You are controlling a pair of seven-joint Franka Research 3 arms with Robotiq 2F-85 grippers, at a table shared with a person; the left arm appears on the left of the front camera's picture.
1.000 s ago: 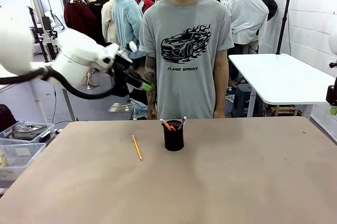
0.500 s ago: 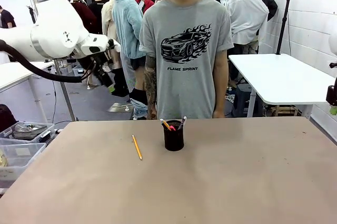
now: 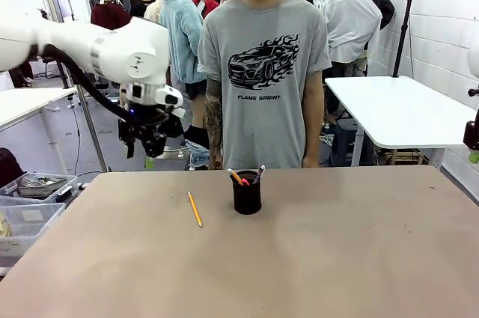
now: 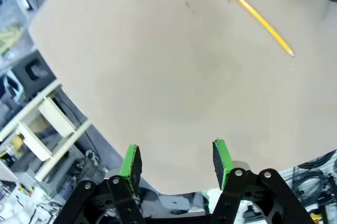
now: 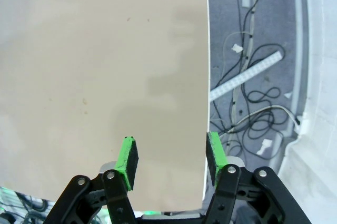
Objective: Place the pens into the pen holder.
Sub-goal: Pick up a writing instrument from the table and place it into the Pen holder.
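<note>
On the table (image 3: 337, 258), just left of the pen holder (image 3: 247, 192) and clear of it, lies the yellow pencil (image 3: 194, 209). Its long axis runs near-far, eraser end far. The orange-red pen (image 3: 237, 176) and white-silver pen (image 3: 259, 174) stand in the holder. The left gripper (image 3: 144, 152) hangs over the far-left table edge, pads (image 4: 131, 162) spread wide, empty. The right gripper (image 5: 168, 161) is also wide and empty, off the right edge. The left arm is nearer. It likely needs a shift right and near, with wrist roll to close across the shaft.
</note>
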